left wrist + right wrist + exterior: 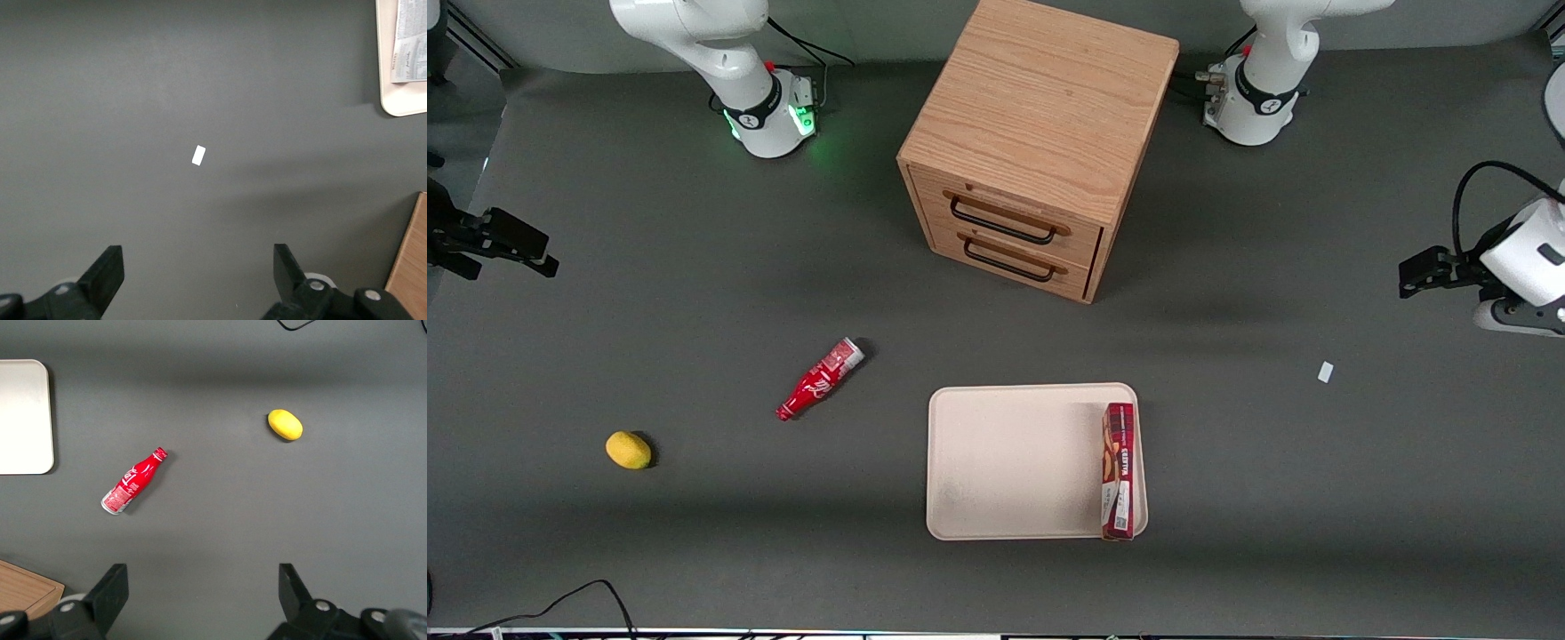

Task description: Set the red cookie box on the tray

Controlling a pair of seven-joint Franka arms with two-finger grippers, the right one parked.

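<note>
Red cookie box (1119, 471), the only one, lies flat along the edge of the single cream tray (1014, 462) that faces the working arm's end of the counter (694, 293), its white label end nearest the front camera. One red bottle (819, 380), one lemon (629, 450), one small white scrap (1325, 372) and one two-drawer wooden cabinet (1040, 142) also sit on the counter. Well apart from the box, the jaws (199, 270) hang wide open and empty over bare counter near the scrap, at the working arm's end.
</note>
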